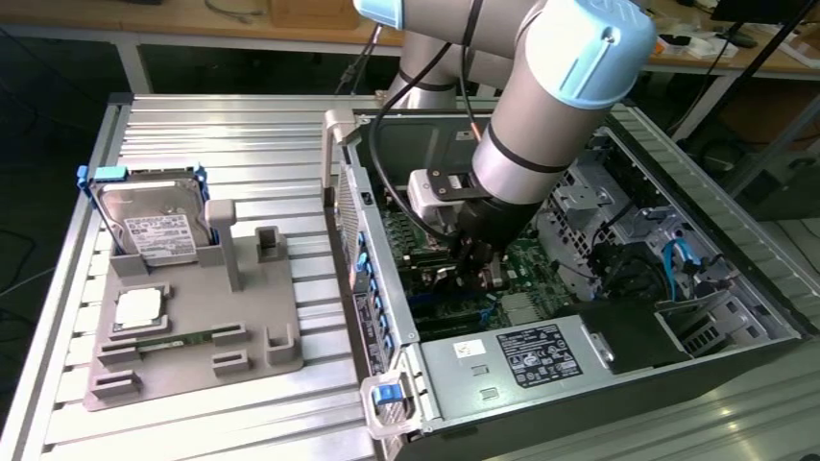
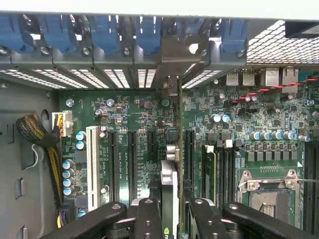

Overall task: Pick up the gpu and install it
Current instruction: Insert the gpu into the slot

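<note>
The tool (image 2: 169, 211) was clamped on the thin green gpu card with silver bracket (image 2: 173, 149), held edge-on above the green motherboard (image 2: 134, 149) inside the open grey computer case (image 1: 384, 317).

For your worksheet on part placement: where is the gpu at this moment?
The gpu is held edge-on in the gripper, inside the open computer case, just above the motherboard's expansion slots.

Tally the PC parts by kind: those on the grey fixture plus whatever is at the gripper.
hard drive: 1
CPU: 1
memory stick: 1
gpu, held in the gripper: 1
Total: 4
</note>
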You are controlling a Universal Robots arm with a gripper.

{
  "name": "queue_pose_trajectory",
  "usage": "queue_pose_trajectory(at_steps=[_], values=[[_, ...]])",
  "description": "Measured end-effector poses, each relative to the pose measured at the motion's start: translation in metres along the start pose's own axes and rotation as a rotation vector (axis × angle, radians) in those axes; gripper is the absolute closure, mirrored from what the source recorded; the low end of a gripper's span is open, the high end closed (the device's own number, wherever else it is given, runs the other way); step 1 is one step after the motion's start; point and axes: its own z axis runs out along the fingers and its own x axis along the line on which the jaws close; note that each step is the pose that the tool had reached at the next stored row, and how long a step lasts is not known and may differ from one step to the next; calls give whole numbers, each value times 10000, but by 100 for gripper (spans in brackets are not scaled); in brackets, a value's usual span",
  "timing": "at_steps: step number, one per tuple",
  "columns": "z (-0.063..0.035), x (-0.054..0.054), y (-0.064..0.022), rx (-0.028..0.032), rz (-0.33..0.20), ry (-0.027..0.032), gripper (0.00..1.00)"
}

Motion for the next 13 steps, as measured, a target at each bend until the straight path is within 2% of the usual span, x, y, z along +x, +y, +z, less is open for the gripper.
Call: queue_pose_trajectory(at_steps=[13], values=[[29, 14, -1, -2, 0, 2, 73]])
